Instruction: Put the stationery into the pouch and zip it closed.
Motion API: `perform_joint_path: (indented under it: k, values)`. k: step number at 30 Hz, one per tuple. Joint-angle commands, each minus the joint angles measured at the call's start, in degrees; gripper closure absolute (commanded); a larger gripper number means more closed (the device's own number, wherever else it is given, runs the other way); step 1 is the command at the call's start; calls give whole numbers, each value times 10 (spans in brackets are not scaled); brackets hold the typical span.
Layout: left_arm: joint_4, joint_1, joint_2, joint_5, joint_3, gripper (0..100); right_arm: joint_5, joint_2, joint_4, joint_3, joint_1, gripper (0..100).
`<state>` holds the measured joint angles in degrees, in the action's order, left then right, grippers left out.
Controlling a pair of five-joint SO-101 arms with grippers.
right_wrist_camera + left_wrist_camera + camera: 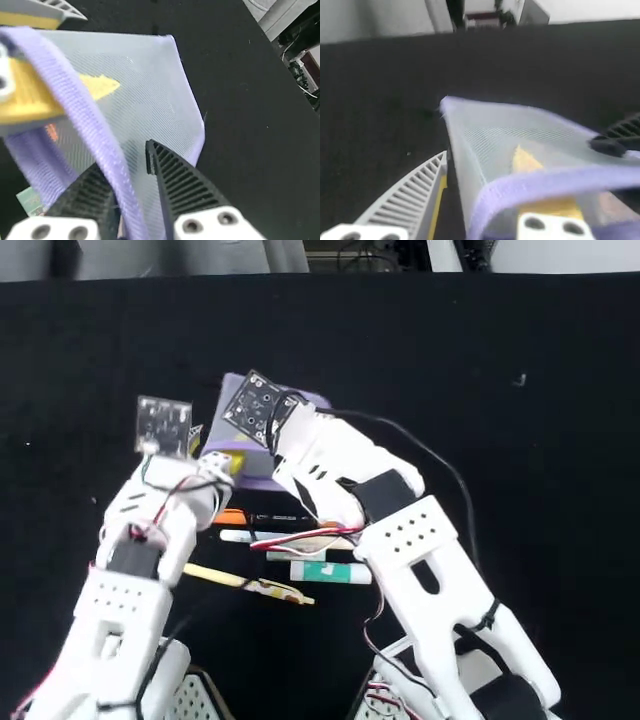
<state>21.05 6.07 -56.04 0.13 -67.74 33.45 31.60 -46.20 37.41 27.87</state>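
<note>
Purple mesh pouch (252,470) sits far-side; right pincer (124,157) clamps its rim, left pincer (480,150) gapes astride one wall. Stationery (330,572) lies near-side of both pincers, long axes left-right.

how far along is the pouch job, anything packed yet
Done: nothing clearly packed. In hand: the right gripper pinches the pouch rim in its jaws; the left gripper straddles the pouch wall, one jaw inside. Left: the pens, green-and-white tube and yellow pencil lie on the table between the arms. All must go in, then the zip closed.
</note>
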Motion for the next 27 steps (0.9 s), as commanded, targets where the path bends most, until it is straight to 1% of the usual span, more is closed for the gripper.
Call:
perform_joint_path:
  k: [1,3,4,8,10,13,16,18,20,23,25,27]
  values:
    - [-10,-9,134,-4,100,788,4,28,-8,-3,4,987]
    - [-13,-9,164,0,119,800,4,28,-9,-3,4,987]
    - [-13,-9,171,7,124,825,4,28,-9,-3,4,987]
    - [-14,-9,165,18,127,980,1,28,-6,-3,4,987]
    - [-14,-9,157,18,124,950,-1,27,-5,-3,4,987]
    - [-14,-8,145,18,113,974,-1,25,-5,-4,4,984]
    - [-14,-6,131,18,103,971,-2,28,-5,-4,4,978]
    - [-13,-5,121,18,98,971,-14,28,-5,-5,4,926]
    - [-10,-7,112,18,95,971,-25,27,-6,-5,4,835]
    - [-4,-9,97,19,95,971,-11,28,-8,-7,4,718]
    - [21,-10,88,19,102,971,-10,29,-5,-11,2,682]
    - [55,-10,80,20,120,971,-12,29,-7,-20,2,677]
